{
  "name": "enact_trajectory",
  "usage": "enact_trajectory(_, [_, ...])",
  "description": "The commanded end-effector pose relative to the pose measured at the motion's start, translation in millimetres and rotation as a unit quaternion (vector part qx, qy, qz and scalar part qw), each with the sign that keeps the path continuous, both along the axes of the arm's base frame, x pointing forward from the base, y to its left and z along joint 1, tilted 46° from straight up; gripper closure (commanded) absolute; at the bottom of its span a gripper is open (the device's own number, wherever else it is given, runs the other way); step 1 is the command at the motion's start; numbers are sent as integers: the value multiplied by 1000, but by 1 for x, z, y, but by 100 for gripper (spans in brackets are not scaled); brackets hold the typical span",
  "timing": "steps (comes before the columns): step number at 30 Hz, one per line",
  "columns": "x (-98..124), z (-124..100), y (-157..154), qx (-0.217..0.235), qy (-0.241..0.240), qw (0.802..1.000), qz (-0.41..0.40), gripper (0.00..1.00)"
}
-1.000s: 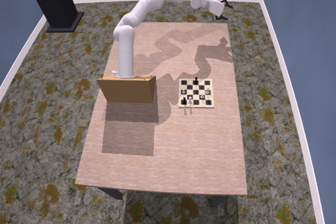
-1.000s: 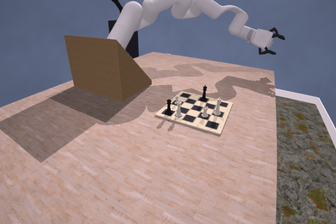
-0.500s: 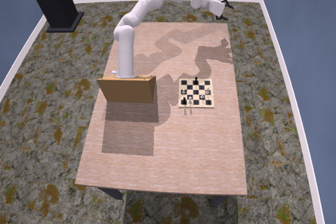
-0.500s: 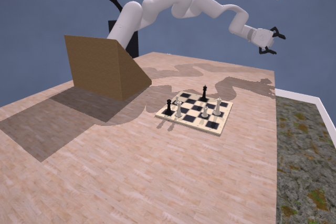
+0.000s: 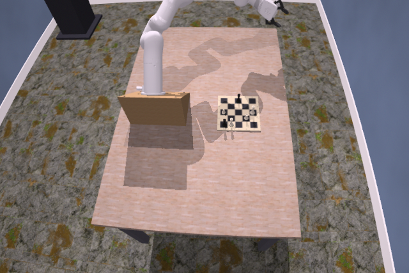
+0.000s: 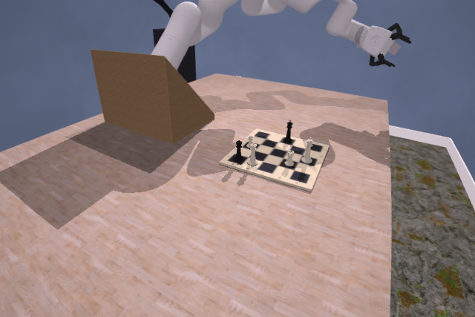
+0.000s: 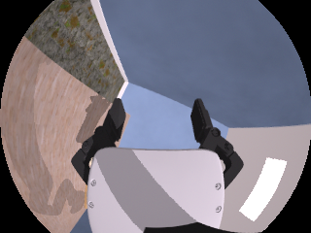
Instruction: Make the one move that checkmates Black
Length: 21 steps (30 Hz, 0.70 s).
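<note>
You had the chessboard (image 6: pixel 277 179) lying flat on the surface (image 6: pixel 191 248), its near corner carrying a black piece (image 6: pixel 238 151) with a white piece (image 6: pixel 252 154) just beside it, and two more white pieces (image 6: pixel 306 150) further along the board. At the board's far edge stood the tall black piece (image 6: pixel 289 131), with the wooden block (image 6: pixel 145 94) under the arm's foot off to the board's left. Farthest from the board, beyond the surface's far corner, your gripper (image 6: pixel 389 45) hung high in the air with its fingers spread wide and nothing between them.
</note>
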State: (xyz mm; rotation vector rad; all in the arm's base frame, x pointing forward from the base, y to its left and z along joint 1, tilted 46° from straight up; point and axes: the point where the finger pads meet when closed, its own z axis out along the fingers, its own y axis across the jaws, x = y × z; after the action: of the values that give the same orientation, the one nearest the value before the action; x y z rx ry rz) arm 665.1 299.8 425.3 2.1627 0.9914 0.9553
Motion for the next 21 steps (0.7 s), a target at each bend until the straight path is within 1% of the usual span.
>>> enact_trajectory(1, [-9, -13, -46, 20, 36, 999, -35, 0])
enact_trajectory(2, [-15, -22, -67, 30, 55, 997, -55, 0])
enact_trajectory(4, [-15, -22, -67, 30, 55, 997, -55, 0])
enact_trajectory(5, [-22, -31, -89, 41, 76, 993, -76, 0])
enact_trajectory(6, [-22, -31, -89, 41, 76, 993, -76, 0])
enact_trajectory(7, [-31, -41, -112, 54, 98, 989, -98, 0])
enact_trajectory(9, [-31, -41, -112, 54, 98, 989, -98, 0])
enact_trajectory(10, [-42, -51, -135, 67, 120, 983, -121, 0])
enact_trajectory(12, [-42, -51, -135, 67, 120, 983, -121, 0])
enact_trajectory(13, [-56, -62, -158, 82, 144, 975, -145, 0])
enact_trajectory(15, [-56, -62, -158, 82, 144, 975, -145, 0])
enact_trajectory(16, [-71, -74, -180, 99, 168, 966, -170, 0])
enact_trajectory(18, [-71, -74, -180, 99, 168, 966, -170, 0])
enact_trajectory(19, [-89, -86, -202, 117, 192, 955, -196, 0])
enact_trajectory(21, [-89, -86, -202, 117, 192, 955, -196, 0])
